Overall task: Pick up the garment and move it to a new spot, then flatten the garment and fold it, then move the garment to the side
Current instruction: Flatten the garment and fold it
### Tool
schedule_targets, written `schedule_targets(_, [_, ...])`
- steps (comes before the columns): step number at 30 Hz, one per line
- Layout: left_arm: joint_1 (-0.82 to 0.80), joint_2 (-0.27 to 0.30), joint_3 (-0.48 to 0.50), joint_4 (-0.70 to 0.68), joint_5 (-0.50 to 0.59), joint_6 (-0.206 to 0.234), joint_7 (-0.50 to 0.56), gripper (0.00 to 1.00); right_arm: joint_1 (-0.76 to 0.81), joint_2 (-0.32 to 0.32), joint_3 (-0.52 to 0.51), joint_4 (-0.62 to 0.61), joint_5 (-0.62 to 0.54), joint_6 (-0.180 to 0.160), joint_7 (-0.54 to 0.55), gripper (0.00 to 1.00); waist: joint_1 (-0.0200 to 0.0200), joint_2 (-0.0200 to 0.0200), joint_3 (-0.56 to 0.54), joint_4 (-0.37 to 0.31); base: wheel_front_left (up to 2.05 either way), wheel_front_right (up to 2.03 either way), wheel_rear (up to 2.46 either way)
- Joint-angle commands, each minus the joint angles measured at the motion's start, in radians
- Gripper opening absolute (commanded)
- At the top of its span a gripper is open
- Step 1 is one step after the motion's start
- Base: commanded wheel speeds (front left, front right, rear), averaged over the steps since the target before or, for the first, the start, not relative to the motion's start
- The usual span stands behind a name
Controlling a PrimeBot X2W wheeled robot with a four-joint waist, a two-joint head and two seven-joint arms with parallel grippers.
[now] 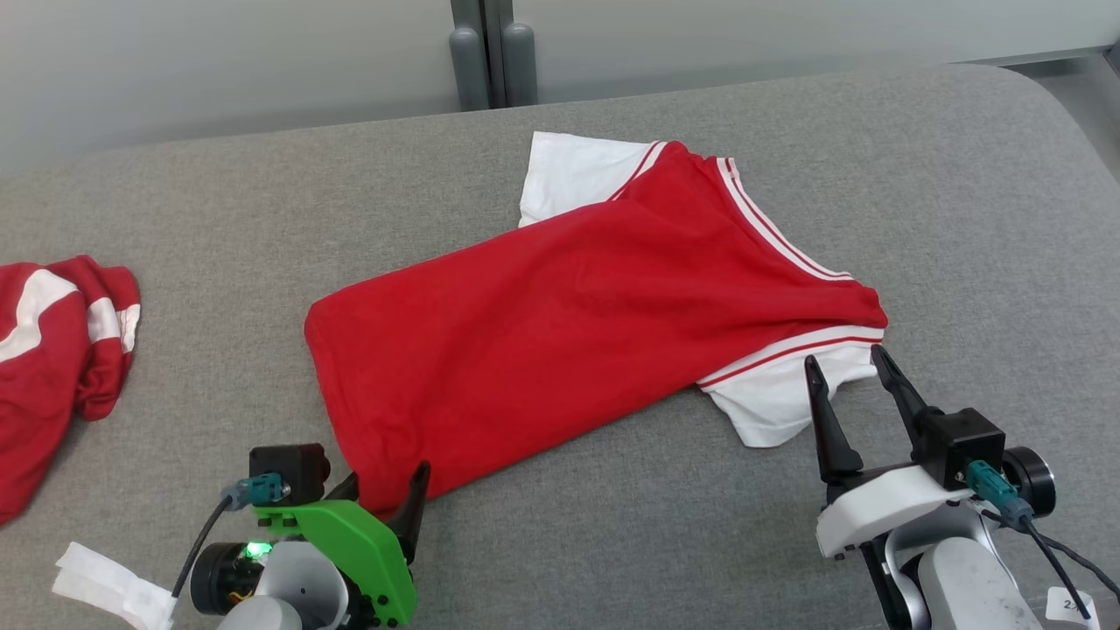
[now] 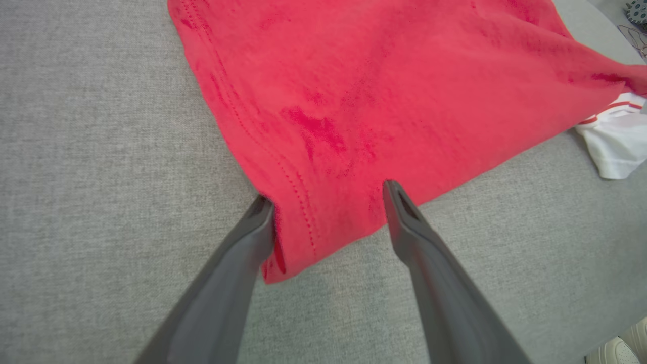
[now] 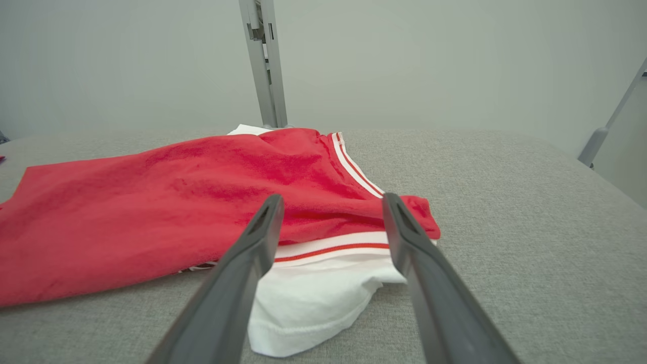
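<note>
The left claw point(image 1: 386, 478) is held wide open, its two fingers set astride the near hem corner of the shirt point(image 1: 569, 324), one finger just beside the cloth edge and the other over the red fabric. The right claw point(image 1: 845, 357) is likewise spread wide, with the white sleeve point(image 1: 774, 407) lying between and just beyond its tips. Nothing is gripped by either. The shirt is laid aslant on the grey table point(image 1: 962, 219), hem at eight o'clock and collar end at two o'clock, the body rumpled. A second red garment point(image 1: 52, 350) is seen at nine o'clock, well apart.

The pick-up is judged to be the step in hand. It would be done well if both claws were lowered until cloth is truly between the fingers, then closed together. Both layers at the hem should be taken, and the sleeve pinched near its seam, so that the shirt is lifted evenly and not dragged or twisted
</note>
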Motion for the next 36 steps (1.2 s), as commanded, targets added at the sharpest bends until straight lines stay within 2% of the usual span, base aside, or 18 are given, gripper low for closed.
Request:
schedule_targets(1, [-0.012, 0.007, -0.001, -0.010, 0.014, 0.003, -0.007, 1.00, -0.008, -0.002, 0.000, -0.002, 0.002, -0.001, -0.003, 1.00, 0.0000, 0.0000, 0.001, 0.002, 0.00, 0.00, 0.00])
schedule_targets(14, [-0.039, 0.036, -0.020, -0.069, 0.072, 0.033, -0.015, 1.00, -0.015, -0.002, 0.013, 0.001, 0.007, -0.001, -0.001, 1.00, 0.0000, 0.0000, 0.010, 0.005, 0.00, 0.00, 0.00])
schedule_targets(25, [-0.052, 0.021, -0.043, -0.039, 0.050, 0.008, 0.004, 1.00, -0.025, -0.002, 0.011, 0.009, 0.012, -0.001, -0.002, 1.00, 0.0000, 0.0000, 0.018, -0.007, 0.00, 0.00, 0.00])
schedule_targets(26, [-0.053, 0.020, -0.046, -0.039, 0.049, 0.003, 0.002, 0.69, -0.026, -0.002, 0.011, 0.009, 0.012, -0.001, -0.002, 1.00, 0.0000, 0.0000, 0.018, -0.007, 0.00, 0.00, 0.00])
schedule_targets(27, [-0.058, 0.019, -0.048, -0.040, 0.050, -0.002, -0.005, 0.16, -0.027, -0.002, 0.012, 0.011, 0.013, -0.001, -0.003, 1.00, 0.0000, 0.0000, 0.019, -0.008, 0.00, 0.00, 0.00])
schedule_targets(28, [-0.058, 0.014, -0.050, -0.038, 0.043, -0.009, -0.010, 0.00, -0.028, -0.002, 0.012, 0.012, 0.014, -0.001, -0.003, 1.00, 0.0000, 0.0000, 0.019, -0.009, 0.00, 0.00, 0.00])
schedule_targets(36, [-0.074, -0.016, -0.013, -0.084, 0.014, -0.034, -0.121, 0.00, -0.027, -0.002, 0.005, 0.014, 0.017, -0.001, -0.008, 1.00, 0.0000, 0.0000, 0.016, -0.008, 0.00, 0.00, 0.00])
